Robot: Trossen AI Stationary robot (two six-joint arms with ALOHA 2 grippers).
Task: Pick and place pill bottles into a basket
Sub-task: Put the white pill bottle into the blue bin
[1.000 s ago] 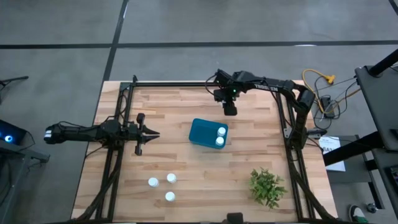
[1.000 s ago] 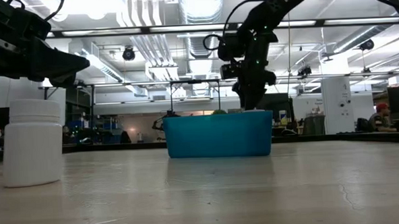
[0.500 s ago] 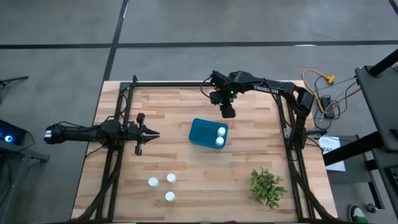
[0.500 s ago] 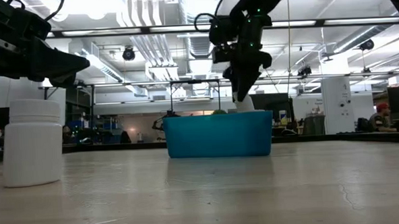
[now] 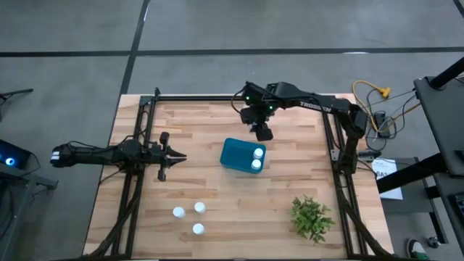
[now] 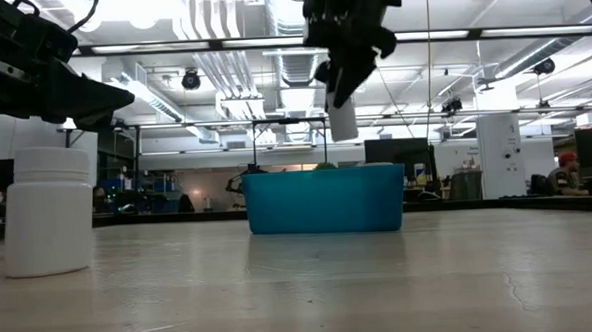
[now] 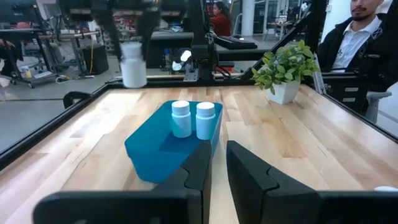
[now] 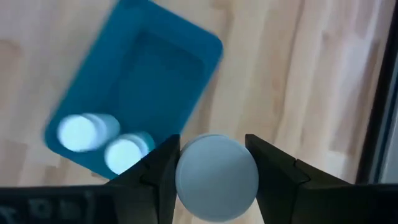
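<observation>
One pill bottle (image 8: 216, 176) sits pinched in the right gripper (image 5: 262, 130), hanging upright — the basket (image 5: 233, 154) lies below and just off to one side, two bottles (image 5: 257, 159) already inside. Left gripper (image 5: 168, 156) waits well apart, fingers nearly closed on nothing.

Teal-blue basket (image 5: 238, 154), rectangular with rounded corners, mid-table, holding two upright white pill bottles (image 5: 257, 159) side by side at one end. Another white pill bottle (image 6: 342, 117), clamped between the right gripper (image 6: 338, 84) fingers, hanging in the air above the basket's far rim. Three more white capped bottles (image 5: 190, 218) upright in a loose cluster on the wood, well apart from the basket.
</observation>
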